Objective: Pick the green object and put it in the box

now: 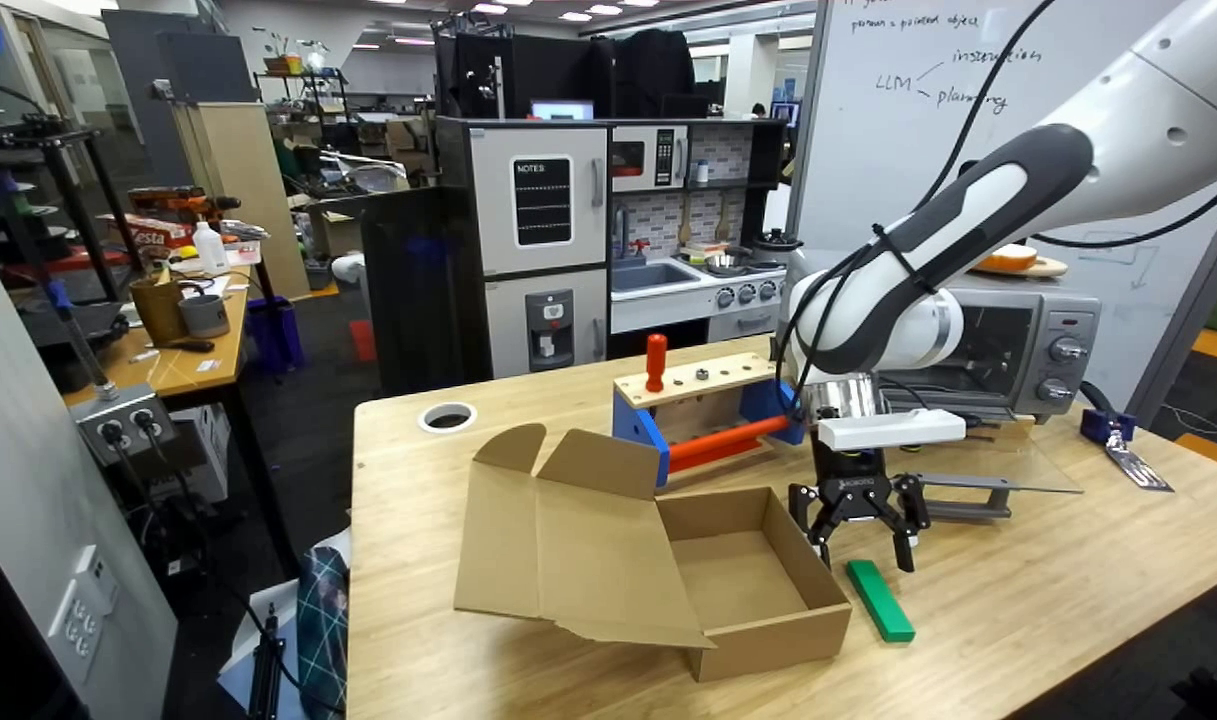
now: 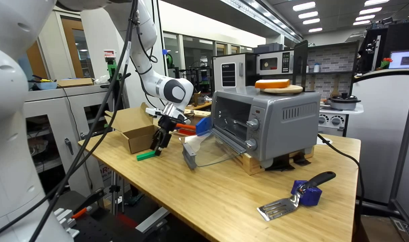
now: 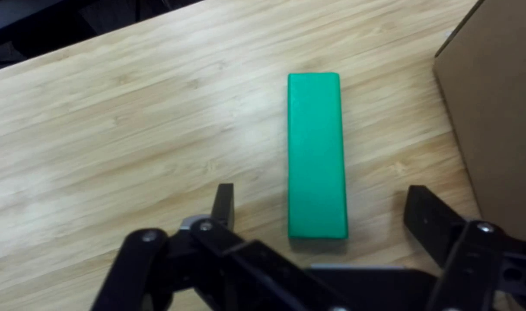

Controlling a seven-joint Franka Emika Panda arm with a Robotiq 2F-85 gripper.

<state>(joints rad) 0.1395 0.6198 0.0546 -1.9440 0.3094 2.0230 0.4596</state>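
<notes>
The green block (image 1: 880, 600) lies flat on the table just beside the cardboard box; it also shows in an exterior view (image 2: 146, 155) and in the wrist view (image 3: 317, 155). The box (image 1: 773, 645) is open with its flaps folded outward, and bare cardboard shows inside. Its brown wall appears at the right of the wrist view (image 3: 496, 108) and in an exterior view (image 2: 140, 141). My gripper (image 1: 865, 560) is open and empty, pointing down low over the table. In the wrist view the fingers (image 3: 321, 188) stand apart on either side of the block's near end, not touching it.
A blue and wooden toy bench (image 1: 708, 385) with an orange-red bar (image 1: 728, 440) stands behind the box. The toaster oven (image 2: 285, 117) has its glass door (image 2: 221, 151) lowered. A spatula (image 2: 281, 206) rests on a purple block (image 2: 310, 195). The table edge (image 3: 94, 36) runs beyond the green block.
</notes>
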